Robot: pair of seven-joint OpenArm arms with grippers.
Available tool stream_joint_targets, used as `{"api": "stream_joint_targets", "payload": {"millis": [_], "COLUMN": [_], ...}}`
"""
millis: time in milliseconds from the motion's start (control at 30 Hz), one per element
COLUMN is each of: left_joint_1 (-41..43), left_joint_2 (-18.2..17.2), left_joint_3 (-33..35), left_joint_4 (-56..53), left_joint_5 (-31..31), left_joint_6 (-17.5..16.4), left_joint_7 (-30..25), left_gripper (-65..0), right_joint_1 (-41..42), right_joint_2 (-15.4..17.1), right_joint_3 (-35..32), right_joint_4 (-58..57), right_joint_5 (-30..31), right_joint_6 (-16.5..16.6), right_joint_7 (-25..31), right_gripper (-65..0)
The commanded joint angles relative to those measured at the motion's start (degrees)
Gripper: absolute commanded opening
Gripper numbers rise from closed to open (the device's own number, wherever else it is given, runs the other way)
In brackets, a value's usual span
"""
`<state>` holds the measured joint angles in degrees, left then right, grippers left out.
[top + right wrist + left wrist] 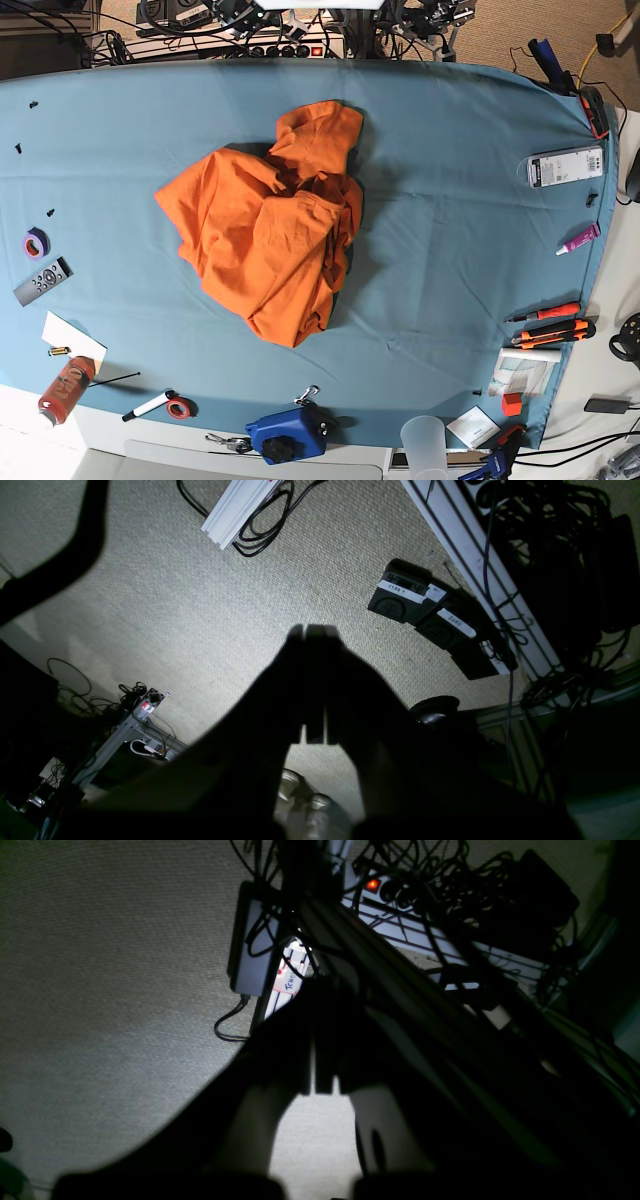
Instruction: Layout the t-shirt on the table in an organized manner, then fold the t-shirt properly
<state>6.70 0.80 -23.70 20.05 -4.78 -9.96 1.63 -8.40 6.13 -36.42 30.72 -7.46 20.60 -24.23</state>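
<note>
The orange t-shirt (272,235) lies crumpled in a heap near the middle of the table (450,230), which is covered in teal-blue cloth; one part bunches toward the far edge. Parts of both arms show at the top edge of the base view. In the left wrist view my left gripper (322,990) is a dark silhouette with its jaws together and nothing between them, hanging over carpet and cables. My right gripper (314,630) is likewise shut and empty above the carpet floor. The t-shirt appears in neither wrist view.
Small items line the table's edges: a remote (42,281), a purple tape roll (36,242), a red can (66,388), a marker (150,405), a blue device (288,435), a plastic cup (424,440), orange cutters (550,330), a white box (565,166). Foot pedals (425,610) and cables lie on the floor.
</note>
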Motion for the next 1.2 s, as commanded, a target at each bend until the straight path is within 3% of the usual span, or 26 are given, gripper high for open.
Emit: {"api": "stream_joint_targets", "payload": {"millis": [0,900,1033,1167], "left_joint_1": [0.15,1.14,4.79,9.03], "left_joint_2": [0.15,-0.04,-0.22,-2.01], "left_joint_3": [-0.04,-0.04,-0.04,-0.04], "left_joint_4": [0.57,1.53,5.53,10.16], "left_joint_5": [-0.33,-0.31,-0.33,-0.35], "left_joint_6": [-0.57,-0.57,-0.57,-0.59], "left_joint_7": [-0.17,-0.04,-0.02,-0.07], "left_gripper": [-65.0,-65.0,-65.0,-65.0], "right_joint_1": [-0.15,-0.17,-0.52,-3.08], "right_joint_2": [0.22,0.37,1.73,5.49], "right_joint_3": [0.09,0.09,0.09,0.09], "right_joint_4": [0.42,0.42,1.11,6.01], "right_joint_5": [0.35,0.35,0.35,0.55], "right_joint_6": [0.35,0.35,0.35,0.35], "right_joint_7": [-0.42,-2.32,-2.99,-3.17], "right_gripper": [-65.0,-65.0,-65.0,-65.0]}}
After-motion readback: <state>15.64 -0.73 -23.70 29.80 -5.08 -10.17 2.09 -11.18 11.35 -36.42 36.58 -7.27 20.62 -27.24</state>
